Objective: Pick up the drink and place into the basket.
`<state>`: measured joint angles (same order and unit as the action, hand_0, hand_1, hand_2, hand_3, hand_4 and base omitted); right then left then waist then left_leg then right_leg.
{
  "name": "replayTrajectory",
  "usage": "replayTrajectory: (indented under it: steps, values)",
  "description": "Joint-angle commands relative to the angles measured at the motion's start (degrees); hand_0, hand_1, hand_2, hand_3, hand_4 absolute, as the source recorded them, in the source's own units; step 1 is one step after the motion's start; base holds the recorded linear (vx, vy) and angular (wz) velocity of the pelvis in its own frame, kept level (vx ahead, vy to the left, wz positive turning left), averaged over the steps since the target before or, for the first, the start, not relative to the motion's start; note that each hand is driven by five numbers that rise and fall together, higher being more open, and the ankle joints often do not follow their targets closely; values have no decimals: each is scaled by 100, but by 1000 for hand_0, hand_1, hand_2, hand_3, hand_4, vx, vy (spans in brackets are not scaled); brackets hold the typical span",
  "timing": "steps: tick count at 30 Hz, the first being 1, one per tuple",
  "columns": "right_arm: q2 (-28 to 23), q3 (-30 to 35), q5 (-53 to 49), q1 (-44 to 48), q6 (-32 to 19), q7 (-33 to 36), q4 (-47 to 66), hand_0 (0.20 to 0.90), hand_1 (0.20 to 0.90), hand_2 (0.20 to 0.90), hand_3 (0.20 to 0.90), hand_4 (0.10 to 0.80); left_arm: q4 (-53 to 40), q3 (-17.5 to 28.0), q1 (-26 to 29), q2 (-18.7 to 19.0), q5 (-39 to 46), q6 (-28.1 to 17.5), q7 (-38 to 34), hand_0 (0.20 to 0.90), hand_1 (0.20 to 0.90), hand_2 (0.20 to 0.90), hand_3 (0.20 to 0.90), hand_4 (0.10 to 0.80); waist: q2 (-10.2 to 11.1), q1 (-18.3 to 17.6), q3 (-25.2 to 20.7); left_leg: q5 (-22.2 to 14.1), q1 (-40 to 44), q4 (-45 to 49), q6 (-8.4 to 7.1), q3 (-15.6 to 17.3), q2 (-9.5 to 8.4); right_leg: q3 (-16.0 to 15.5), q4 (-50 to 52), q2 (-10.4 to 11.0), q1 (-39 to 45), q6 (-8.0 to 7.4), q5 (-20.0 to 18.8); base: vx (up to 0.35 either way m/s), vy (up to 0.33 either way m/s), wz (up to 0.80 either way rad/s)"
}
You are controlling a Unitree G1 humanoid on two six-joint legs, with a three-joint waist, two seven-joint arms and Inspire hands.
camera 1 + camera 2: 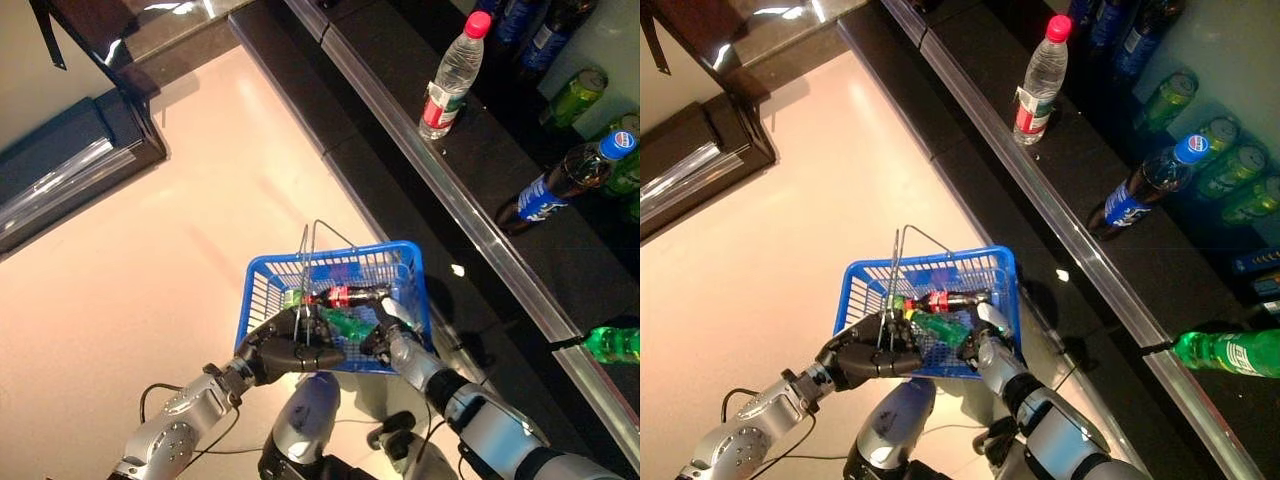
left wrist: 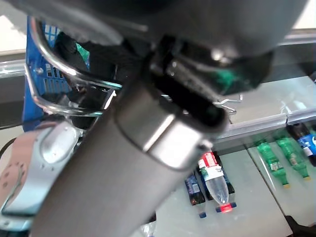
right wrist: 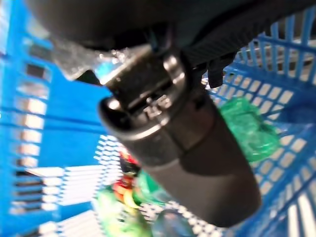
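Left hand (image 1: 285, 352) grips mesh plastic basket's (image 1: 262, 275) wire handle (image 1: 305, 262).

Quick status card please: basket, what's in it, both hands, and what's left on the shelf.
basket: blue basket, wire handles up, carried in front of the robot
contents: dark cola bottle lying flat, green bottle beside it
left hand: left hand curled round the wire handles
right hand: right hand inside the basket, fingers not readable
shelf: water bottle upright; blue-capped cola bottle upright
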<state>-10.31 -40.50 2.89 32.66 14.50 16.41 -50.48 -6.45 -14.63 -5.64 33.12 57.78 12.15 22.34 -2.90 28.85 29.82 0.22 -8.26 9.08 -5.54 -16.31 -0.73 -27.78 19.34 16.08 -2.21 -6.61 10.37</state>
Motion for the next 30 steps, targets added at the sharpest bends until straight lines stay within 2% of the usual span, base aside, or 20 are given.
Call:
replayTrajectory:
  steps: [1, 3, 6, 7, 10, 13, 14, 17, 19, 23, 24, 27, 30]
  values:
    - [-152, -258, -40, -77, 40, 545, 1295, 900, 900, 900, 900, 800, -2436, 708, 807, -328, 877, -1248, 786, 300, 300, 300, 200, 100, 278, -280, -454, 95, -373, 295, 142, 384, 74, 261, -888, -157, 385, -36, -897, 20, -37, -3]
    - [-437, -251, 162, -307, 147, 534, 2228, 900, 900, 900, 900, 800, -2338, 846, 670, -309, 838, -1295, 830, 300, 300, 300, 200, 100, 366, -378, -448, 74, -345, 294, 138, 445, 122, 325, -911, -186, 393, -44, -904, 17, -59, -6]
    - [-837, -187, -30, -575, -87, 466, 3355, 900, 900, 900, 900, 800, -2222, 943, 559, -252, 790, -1421, 773, 300, 300, 300, 200, 100, 472, -507, -446, 39, -316, 297, 133, 527, 184, 416, -939, -229, 381, -58, -904, 7, -46, -8]
    - [-1040, -71, -182, -713, -207, 345, 3942, 900, 900, 900, 900, 800, -2127, 989, 491, -260, 672, -1463, 770, 300, 300, 300, 200, 100, 524, -570, -451, 29, -289, 290, 131, 554, 216, 460, -949, -257, 388, -60, -899, 17, -44, -6]
    - [-1305, 219, -958, -1056, -677, -10, 4789, 900, 900, 900, 900, 800, -1838, 1064, 367, -271, 605, -1521, 638, 300, 300, 300, 200, 100, 588, -668, -476, 18, -237, 278, 113, 620, 280, 503, -981, -285, 420, -76, -897, 17, -44, -11]
    - [-1441, 381, -1410, -1246, -996, -217, 5180, 900, 900, 900, 900, 800, -1581, 1144, 263, -294, 550, -1577, 601, 300, 300, 300, 200, 100, 629, -711, -508, 10, -193, 258, 111, 643, 307, 525, -1002, -307, 444, -82, -897, 21, -34, -14]
    - [-1559, 594, -1918, -1473, -1171, -513, 5610, 900, 900, 900, 900, 800, -1374, 1207, 111, -299, 497, -1690, 555, 300, 300, 300, 200, 100, 672, -760, -541, -4, -166, 253, 115, 687, 333, 541, -1033, -322, 469, -97, -902, 17, -45, -5]
    - [-1675, 936, -2502, -1899, -1675, -1086, 6105, 900, 900, 900, 900, 800, -894, 1360, -208, -323, 187, -1987, 483, 300, 300, 300, 200, 100, 735, -862, -645, -28, -79, 207, 126, 793, 389, 615, -1119, -356, 510, -126, -937, 17, -23, -5]
    - [-1690, 1140, -2838, -2172, -1886, -1416, 6301, 900, 900, 900, 900, 800, -666, 1450, -407, -332, -72, -2150, 131, 300, 300, 300, 200, 100, 767, -925, -769, -35, 37, 113, 138, 870, 422, 685, -1231, -370, 571, -162, -980, 41, 3, -9]
    - [-1600, 1399, -2981, -2583, -2069, -1591, 6326, 900, 900, 900, 900, 800, -147, 1582, -694, -388, -682, -2567, -425, 300, 300, 300, 200, 100, 849, -1052, -1012, -46, 249, -79, 145, 1020, 485, 837, -1405, -385, 635, -234, -1051, 40, -5, -15]
    - [-1553, 1511, -3248, -2733, -2067, -1656, 6240, 900, 900, 900, 900, 800, 65, 1646, -815, -420, -903, -2654, -818, 300, 300, 300, 200, 100, 899, -1129, -1118, -48, 327, -155, 149, 1103, 516, 928, -1474, -390, 650, -256, -1075, 24, -4, -7]
    - [-1344, 1705, -3176, -3098, -2007, -1841, 5842, 900, 900, 900, 900, 800, 527, 1811, -985, -624, -929, -2614, -1362, 300, 300, 300, 200, 100, 974, -1321, -1329, -21, 529, -393, 146, 1332, 598, 1103, -1682, -403, 700, -302, -1160, 9, 8, -21]
    - [-1298, 1856, -3720, -3561, -1941, -2157, 5579, 900, 900, 900, 900, 800, 1025, 1871, -1151, -794, -846, -2573, -1869, 300, 300, 300, 200, 100, 1008, -1535, -1495, 19, 738, -633, 117, 1585, 700, 1279, -1898, -397, 727, -356, -1281, -15, 24, -32]
